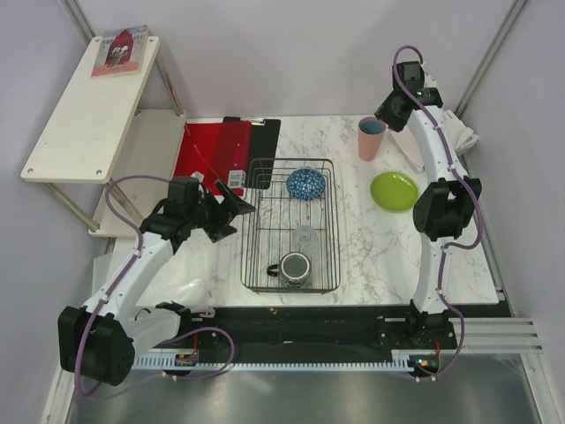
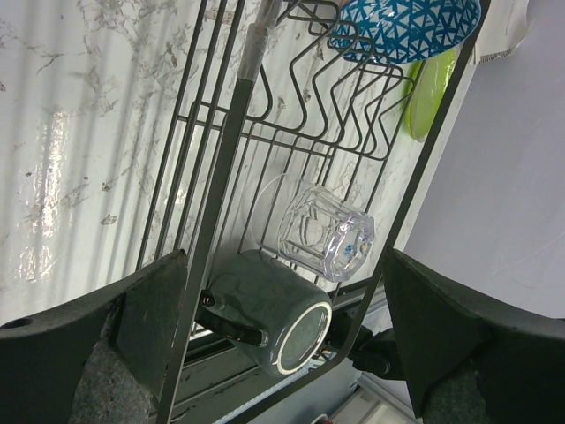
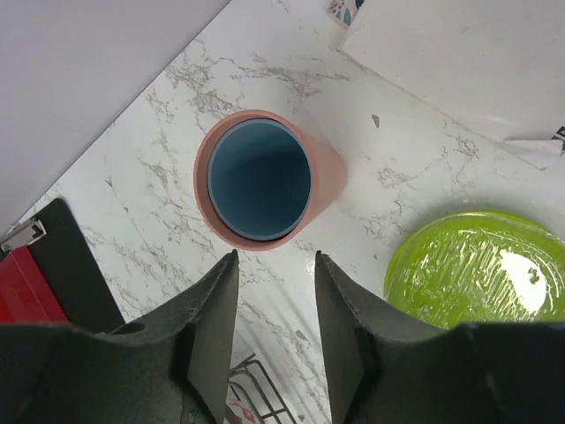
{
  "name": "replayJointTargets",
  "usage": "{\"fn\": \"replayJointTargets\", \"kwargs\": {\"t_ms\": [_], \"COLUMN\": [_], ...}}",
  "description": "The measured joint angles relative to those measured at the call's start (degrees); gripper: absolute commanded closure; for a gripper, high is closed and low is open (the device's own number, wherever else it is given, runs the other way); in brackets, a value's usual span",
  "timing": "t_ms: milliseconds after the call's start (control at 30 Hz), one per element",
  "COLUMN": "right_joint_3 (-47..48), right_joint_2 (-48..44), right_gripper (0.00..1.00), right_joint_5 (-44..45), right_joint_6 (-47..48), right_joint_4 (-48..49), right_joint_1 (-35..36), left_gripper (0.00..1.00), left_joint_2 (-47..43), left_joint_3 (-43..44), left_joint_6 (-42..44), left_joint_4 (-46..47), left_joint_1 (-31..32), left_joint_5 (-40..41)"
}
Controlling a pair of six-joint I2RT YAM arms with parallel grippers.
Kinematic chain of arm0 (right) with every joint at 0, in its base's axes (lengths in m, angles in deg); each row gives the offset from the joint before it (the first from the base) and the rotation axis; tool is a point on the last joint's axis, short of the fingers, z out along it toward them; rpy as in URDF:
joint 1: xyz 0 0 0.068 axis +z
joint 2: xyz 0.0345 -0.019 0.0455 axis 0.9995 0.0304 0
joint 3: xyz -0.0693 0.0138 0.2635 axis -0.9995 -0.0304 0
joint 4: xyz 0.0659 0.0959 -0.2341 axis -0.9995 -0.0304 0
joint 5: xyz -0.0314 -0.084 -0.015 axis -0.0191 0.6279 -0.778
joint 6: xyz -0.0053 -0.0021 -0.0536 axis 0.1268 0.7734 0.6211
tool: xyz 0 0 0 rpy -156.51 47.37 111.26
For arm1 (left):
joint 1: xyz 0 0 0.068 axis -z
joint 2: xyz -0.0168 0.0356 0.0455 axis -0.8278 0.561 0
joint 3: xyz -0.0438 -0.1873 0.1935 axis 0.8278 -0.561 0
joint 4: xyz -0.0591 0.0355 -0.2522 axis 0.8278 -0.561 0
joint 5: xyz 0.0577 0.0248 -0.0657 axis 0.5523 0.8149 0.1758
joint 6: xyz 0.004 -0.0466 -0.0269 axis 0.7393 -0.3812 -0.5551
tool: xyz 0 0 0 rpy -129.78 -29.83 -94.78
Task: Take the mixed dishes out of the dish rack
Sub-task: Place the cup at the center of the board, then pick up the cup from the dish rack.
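Three dishes sit in the dish rack, a stiff wire basket at the table's centre. Two more are already out on the marble.

Largest is the blue patterned bowl at the rack's 12 o'clock end, its patterned outside showing. It is probably weighty glazed ware and best pinched across the rim. The lime-green small plate lies flat on the table at the rack's 3 o'clock.

The dark grey mug sits at the 6 o'clock end. It looks solid, and its wall or handle should give a sure hold. The salmon-pink cup stands upright at 1 o'clock. The right gripper is above it, jaws parted and empty.

The clear drinking glass, mid-rack, looks slick and breakable, so a gentle grip on its wall is wise. The left gripper hangs wide open at the rack's 9 o'clock rim.
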Motion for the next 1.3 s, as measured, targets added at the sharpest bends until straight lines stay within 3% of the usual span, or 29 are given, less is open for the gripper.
{"fn": "replayJointTargets", "kwargs": {"t_ms": [267, 400, 533, 600, 733, 1033, 1200, 1300], "right_joint_3": [-0.5, -5.51, -23.8, -37.55, -54.1, -77.2, -85.4, -88.94], "right_joint_2": [-0.74, -6.21, -20.94, -31.5, -44.33, -56.48, -64.37, -66.9], "right_gripper": [0.42, 0.41, 0.39, 0.38, 0.39, 0.39, 0.39, 0.39], "right_joint_5": [-1.22, -2.78, -6.14, -8.55, -12.22, -11.3, -10.1, -9.97], "right_joint_6": [-0.28, 0.17, 2.97, 4.76, 7.65, 11.67, 12.15, 12.11], "right_joint_4": [4.07, 7.8, 18.12, 25.7, 34.97, 41.59, 43.56, 45.16], "right_joint_1": [0.15, 1.4, 6.6, 12.39, 22.77, 28.2, 28.52, 28.7], "left_gripper": [0.04, 0.03, 0.02, 0.02, 0.02, 0.05, 0.06, 0.02], "left_joint_2": [0.22, 0.22, 0.22, 0.24, 0.79, 0.96, 1.01, 1.44], "left_joint_3": [0.0, 0.0, 0.0, 0.26, 2.23, 4.09, 5.31, 6.84], "left_joint_6": [0.02, 0.72, 3.21, 5.05, 9.16, 18.32, 23.8, 26.49], "left_joint_4": [0.04, 0.52, 1.25, 1.29, 1.4, 2.58, 1.6, 0.39], "left_joint_1": [0.02, 0.02, 0.31, 1.16, 5.84, 19.85, 25.33, 31.69], "left_joint_5": [0.15, 0.33, 0.94, 1.92, 4.5, 13.27, 16.04, 19.08]}}
